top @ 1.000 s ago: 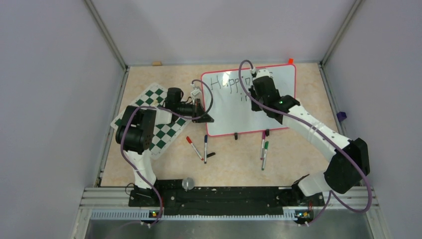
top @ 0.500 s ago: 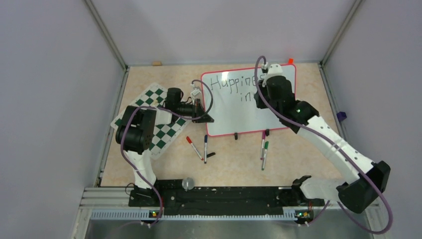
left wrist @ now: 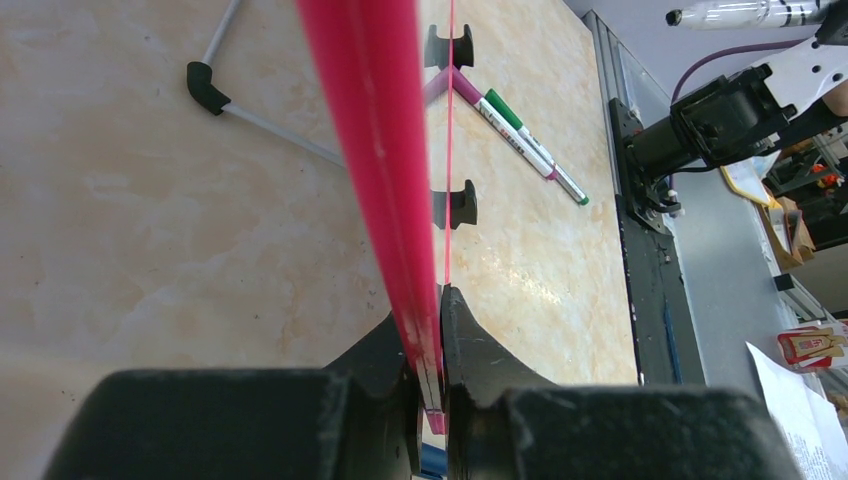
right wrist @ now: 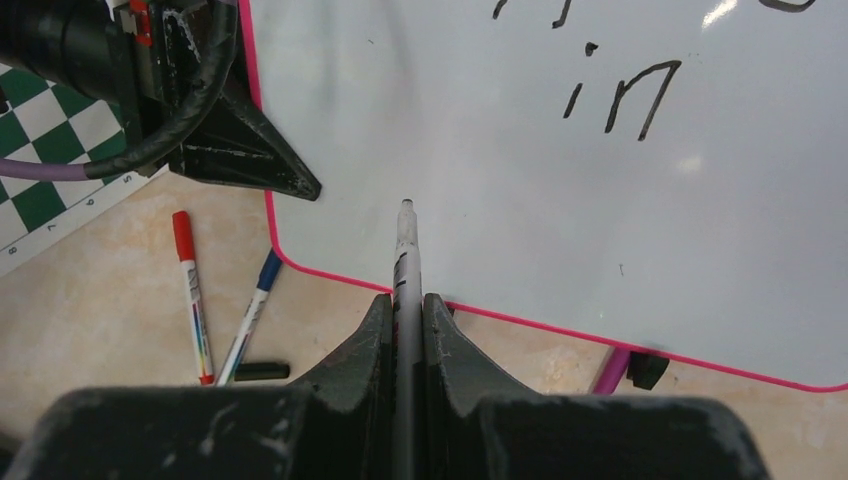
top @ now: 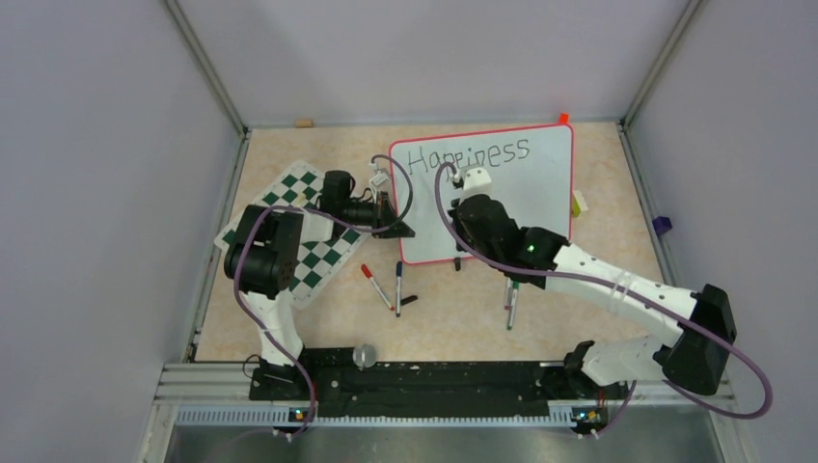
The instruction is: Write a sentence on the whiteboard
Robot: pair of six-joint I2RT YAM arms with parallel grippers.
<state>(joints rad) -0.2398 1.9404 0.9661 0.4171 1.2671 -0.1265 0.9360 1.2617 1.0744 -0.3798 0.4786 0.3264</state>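
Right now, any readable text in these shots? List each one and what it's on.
"Happiness": handwritten, top of the whiteboard.
"in": handwritten, the line below on the same board.
Barrel print on the red marker, the green marker and the held marker in the right gripper: too small to read.

The whiteboard (right wrist: 520,200) was glossy white and caught soft glare, and its red frame (left wrist: 370,120) was smooth and shiny. The table (left wrist: 150,200) looked like smooth, mottled beige stone with a dull sheen. The right gripper (right wrist: 407,300) was matt black plastic, scuffed with pale scratches. The left gripper (left wrist: 430,330) was the same plastic but cleaner. The marker (right wrist: 406,240) had a smudged grey plastic barrel. The mat (top: 326,255) looked thin and matt. The rail (top: 434,415) was ribbed bare metal.
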